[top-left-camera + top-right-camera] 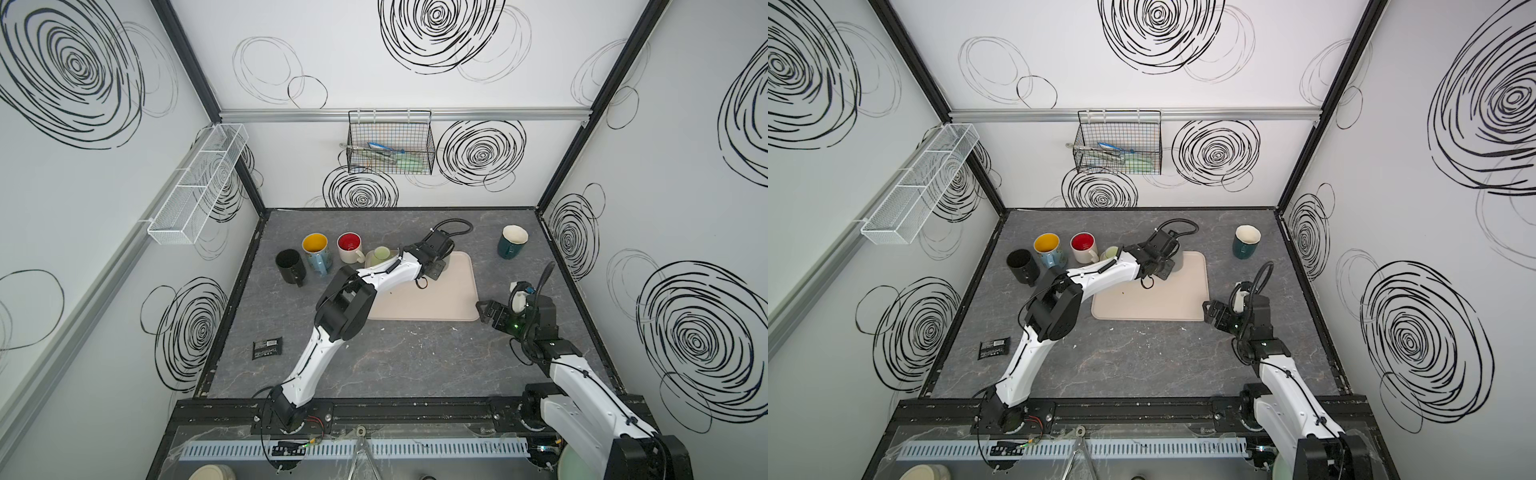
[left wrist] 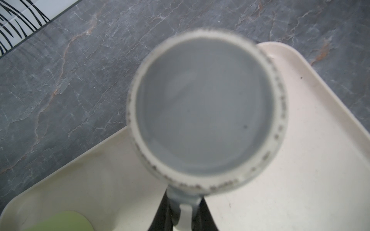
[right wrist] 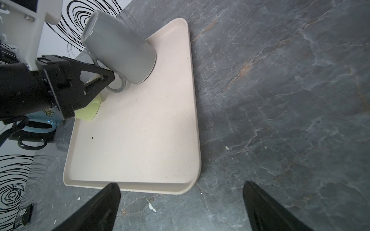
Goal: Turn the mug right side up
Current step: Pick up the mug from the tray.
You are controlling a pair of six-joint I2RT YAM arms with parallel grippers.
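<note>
A grey mug (image 3: pixel 120 52) stands mouth down at the far corner of the beige tray (image 3: pixel 140 140). The left wrist view looks onto its upturned base (image 2: pixel 206 108). My left gripper (image 3: pixel 112 77) is shut on the mug's handle (image 2: pixel 185 212), which sits between the black fingers (image 2: pixel 164 212). In both top views the left gripper (image 1: pixel 436 270) (image 1: pixel 1163 268) covers most of the mug (image 1: pixel 444 264). My right gripper (image 1: pixel 482 309) (image 3: pixel 181 188) hangs open and empty over the table at the tray's near right corner.
A light green cup (image 1: pixel 380 253) sits on the tray's far left corner. A black mug (image 1: pixel 289 266), a yellow-lined mug (image 1: pixel 316 251) and a red-lined mug (image 1: pixel 350 247) stand left of the tray. At the back right is a dark green mug (image 1: pixel 513 241). A black packet (image 1: pixel 268 347) lies front left.
</note>
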